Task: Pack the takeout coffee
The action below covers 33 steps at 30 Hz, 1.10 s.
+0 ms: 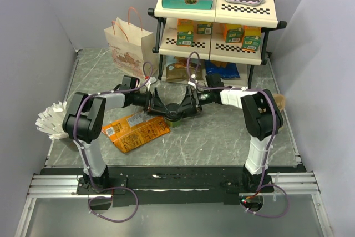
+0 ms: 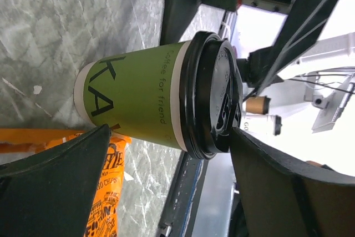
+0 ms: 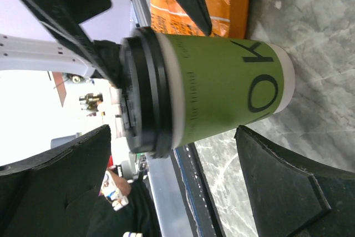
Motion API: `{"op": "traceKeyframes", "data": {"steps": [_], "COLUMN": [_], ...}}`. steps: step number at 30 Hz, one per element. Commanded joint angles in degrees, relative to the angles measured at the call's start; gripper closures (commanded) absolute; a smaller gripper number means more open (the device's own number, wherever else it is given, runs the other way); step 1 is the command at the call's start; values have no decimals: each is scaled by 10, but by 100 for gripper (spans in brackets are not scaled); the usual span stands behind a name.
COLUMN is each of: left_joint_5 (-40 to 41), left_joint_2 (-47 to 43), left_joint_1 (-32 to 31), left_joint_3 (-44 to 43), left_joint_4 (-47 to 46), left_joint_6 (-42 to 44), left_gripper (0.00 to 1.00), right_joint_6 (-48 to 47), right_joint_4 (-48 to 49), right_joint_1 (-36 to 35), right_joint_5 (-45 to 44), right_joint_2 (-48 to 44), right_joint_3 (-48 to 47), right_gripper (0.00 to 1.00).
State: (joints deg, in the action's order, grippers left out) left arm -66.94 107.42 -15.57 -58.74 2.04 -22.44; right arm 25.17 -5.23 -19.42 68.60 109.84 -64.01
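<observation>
The takeout coffee (image 1: 176, 117), a small green paper cup with a black lid, stands upright on the marble table between the two arms. My left gripper (image 1: 162, 106) faces it from the left and my right gripper (image 1: 189, 105) from the right. In the left wrist view the cup (image 2: 138, 101) lies just past the tips of the open left gripper (image 2: 169, 137). The right wrist view shows the same cup (image 3: 222, 90) at the mouth of the open right gripper (image 3: 173, 131). Neither pair of fingers presses on it.
A white paper bag (image 1: 128, 45) with pink handles stands at the back left. An orange chip bag (image 1: 136, 131) lies flat just left of the cup. A three-tier shelf (image 1: 216, 20) of goods fills the back. A white ruffled object (image 1: 52, 119) sits at the left edge.
</observation>
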Motion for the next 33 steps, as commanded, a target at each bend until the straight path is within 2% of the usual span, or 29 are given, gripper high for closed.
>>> {"op": "traceKeyframes", "data": {"steps": [1, 10, 18, 26, 33], "left_joint_5": [-20, -9, 21, 109, 206], "left_joint_2": [17, 60, 114, 156, 191], "left_joint_1": [-1, 0, 1, 1, -5], "left_joint_3": [0, 12, 24, 3, -30], "left_joint_4": [-42, -67, -114, -97, -57], "left_joint_6": [-13, -19, -32, -14, -1], "left_gripper": [7, 11, 14, 18, 21], "right_joint_6": [-17, -23, -88, -119, -128], "right_joint_4": [5, 36, 43, 31, -46], "right_joint_1": [-11, -13, -8, -6, -5], "right_joint_5": [15, 17, -7, -62, -156], "right_joint_2": [20, 49, 52, 81, 121], "right_joint_3": [-5, 21, 58, 44, 6], "right_gripper": [2, 11, 19, 23, 24]}}
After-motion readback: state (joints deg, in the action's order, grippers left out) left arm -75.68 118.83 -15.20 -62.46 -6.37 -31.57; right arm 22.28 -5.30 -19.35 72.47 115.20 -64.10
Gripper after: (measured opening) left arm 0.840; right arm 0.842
